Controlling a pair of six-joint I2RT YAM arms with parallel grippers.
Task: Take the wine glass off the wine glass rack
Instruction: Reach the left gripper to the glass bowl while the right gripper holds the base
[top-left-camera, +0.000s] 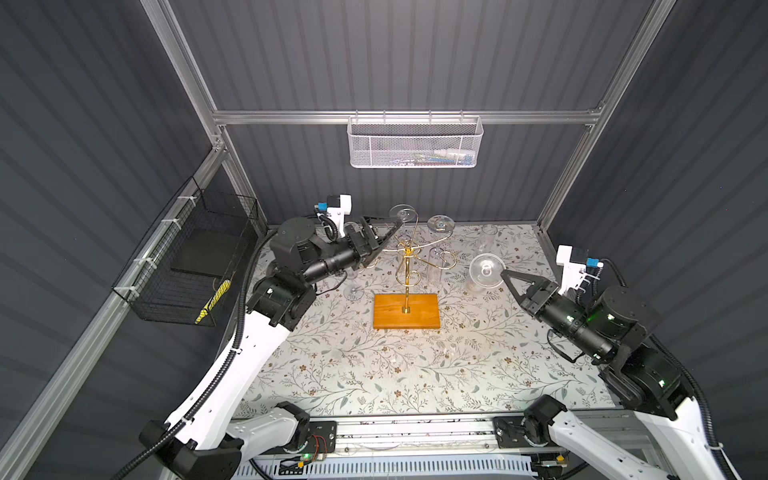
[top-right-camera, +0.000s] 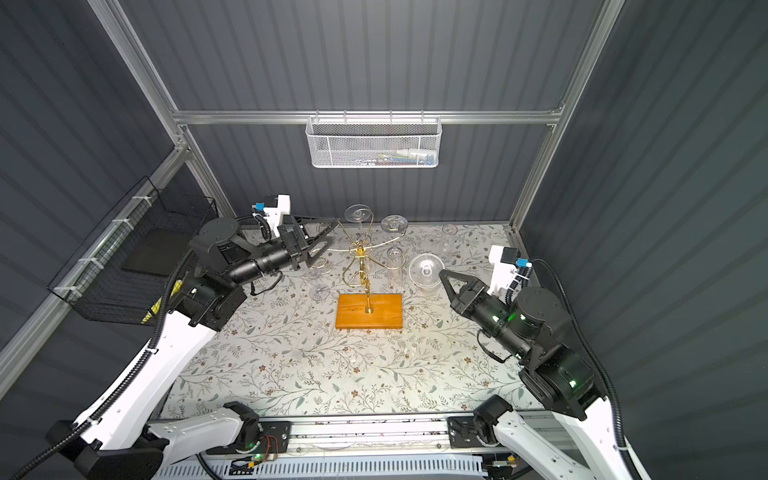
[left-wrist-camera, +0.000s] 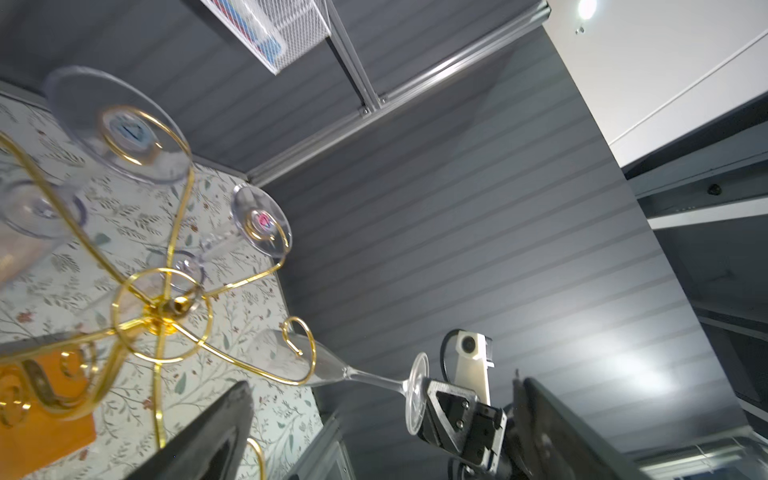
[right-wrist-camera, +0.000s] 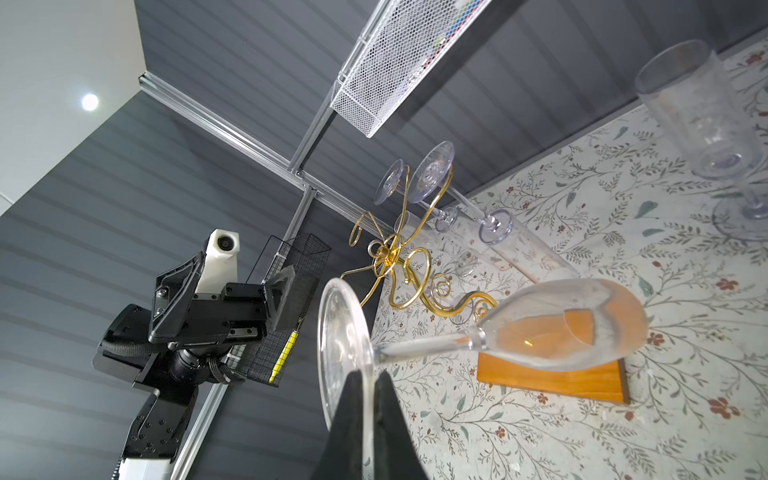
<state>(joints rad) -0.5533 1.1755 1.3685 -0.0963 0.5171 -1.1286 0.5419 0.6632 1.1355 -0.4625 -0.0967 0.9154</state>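
Note:
The wine glass rack (top-left-camera: 406, 311), a gold pole with curled arms on an orange-brown wooden base, stands mid-table, also in the right wrist view (right-wrist-camera: 390, 257). Two clear glasses hang by their feet from its rear arms (top-left-camera: 403, 214) (top-left-camera: 440, 224). Another stands upright on the table, left of the rack. My right gripper (top-left-camera: 505, 274) (right-wrist-camera: 370, 378) is shut on the foot rim of a clear wine glass (top-left-camera: 486, 270) (right-wrist-camera: 561, 328). That glass is upside down in the air, right of the rack and apart from its arms. My left gripper (top-left-camera: 384, 241) is open beside the rack's left arms, its fingers (left-wrist-camera: 216, 432) holding nothing.
A white mesh basket (top-left-camera: 415, 143) hangs on the back rail. A black wire basket (top-left-camera: 187, 257) is fixed to the left wall. One clear glass (top-left-camera: 488, 237) stands upright on the floral cloth (top-left-camera: 415, 374) at the back right.

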